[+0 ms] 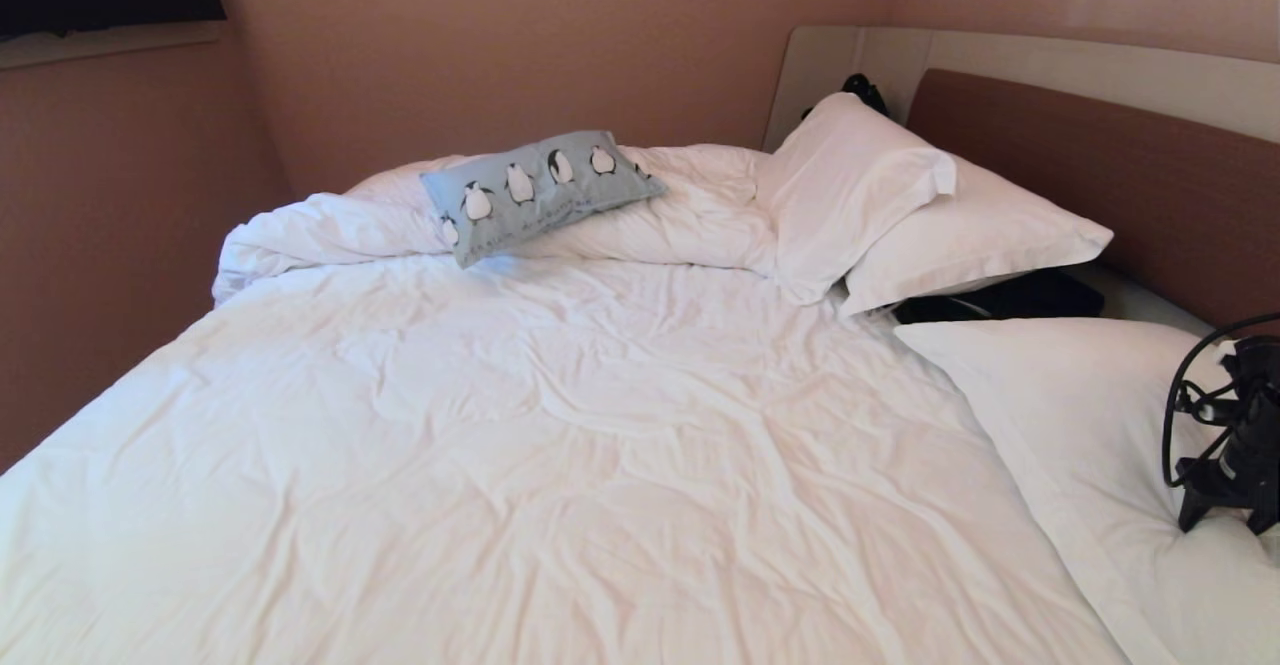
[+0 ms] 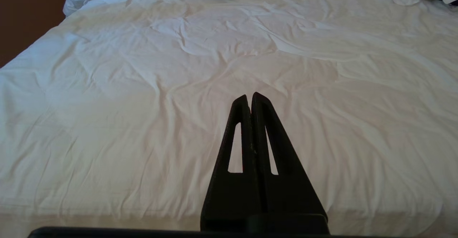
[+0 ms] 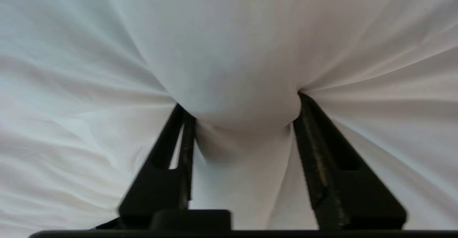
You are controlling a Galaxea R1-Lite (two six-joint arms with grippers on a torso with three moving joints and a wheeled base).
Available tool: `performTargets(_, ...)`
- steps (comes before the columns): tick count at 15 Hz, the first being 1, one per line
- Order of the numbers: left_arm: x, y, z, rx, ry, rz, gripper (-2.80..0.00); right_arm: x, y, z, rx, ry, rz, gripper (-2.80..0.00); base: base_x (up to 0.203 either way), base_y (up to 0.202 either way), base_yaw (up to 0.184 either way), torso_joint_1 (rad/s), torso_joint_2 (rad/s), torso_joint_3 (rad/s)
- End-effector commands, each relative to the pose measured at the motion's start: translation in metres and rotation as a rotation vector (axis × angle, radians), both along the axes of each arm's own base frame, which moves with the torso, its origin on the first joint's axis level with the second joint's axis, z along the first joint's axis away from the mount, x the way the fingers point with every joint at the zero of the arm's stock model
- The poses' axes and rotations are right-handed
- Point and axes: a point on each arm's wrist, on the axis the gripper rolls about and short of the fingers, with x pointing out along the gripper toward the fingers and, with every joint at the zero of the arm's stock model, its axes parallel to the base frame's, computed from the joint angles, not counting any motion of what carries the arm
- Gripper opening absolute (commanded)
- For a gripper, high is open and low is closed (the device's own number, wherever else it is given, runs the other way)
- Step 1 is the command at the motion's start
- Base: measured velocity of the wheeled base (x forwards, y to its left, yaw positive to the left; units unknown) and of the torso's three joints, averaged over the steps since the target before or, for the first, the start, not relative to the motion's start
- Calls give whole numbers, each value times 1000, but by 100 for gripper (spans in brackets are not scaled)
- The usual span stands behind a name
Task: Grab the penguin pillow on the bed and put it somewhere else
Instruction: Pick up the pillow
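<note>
The penguin pillow (image 1: pixel 535 190), light blue with a row of black-and-white penguins, lies on the bunched duvet at the far side of the bed (image 1: pixel 550 445). My right gripper (image 1: pixel 1228 523) is far from it, at the right edge of the head view, pressed down into a large plain white pillow (image 1: pixel 1080 415). In the right wrist view this gripper (image 3: pixel 241 102) has its fingers closed on a bulge of that white pillow (image 3: pixel 229 52), with creases fanning out from the tips. My left gripper (image 2: pixel 249 96) is shut and empty above the bed's near part.
Two more white pillows (image 1: pixel 850 185) (image 1: pixel 980 235) lean at the brown headboard (image 1: pixel 1100 165), with a dark object (image 1: pixel 1000 300) under them. The rolled duvet edge (image 1: pixel 330 230) runs along the far side. A pink wall (image 1: pixel 100 245) borders the bed's left.
</note>
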Motion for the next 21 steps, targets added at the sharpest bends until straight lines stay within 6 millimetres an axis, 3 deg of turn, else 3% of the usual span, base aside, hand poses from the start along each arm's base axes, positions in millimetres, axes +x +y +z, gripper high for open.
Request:
performTargets(1, 0, 0, 0, -1, 1, 1, -280, -1, 0, 1, 0, 4, 1, -280, 0, 0, 0, 0, 0, 0)
performTargets(13, 0, 0, 0, -1, 1, 1, -280, -4, 3, 20, -20, -33, -4, -280, 0, 0, 0, 0, 0, 0)
performTargets(21, 0, 0, 0, -1, 1, 1, -280, -20, 13, 77, -69, -161, -23, -280, 0, 0, 0, 0, 0, 0)
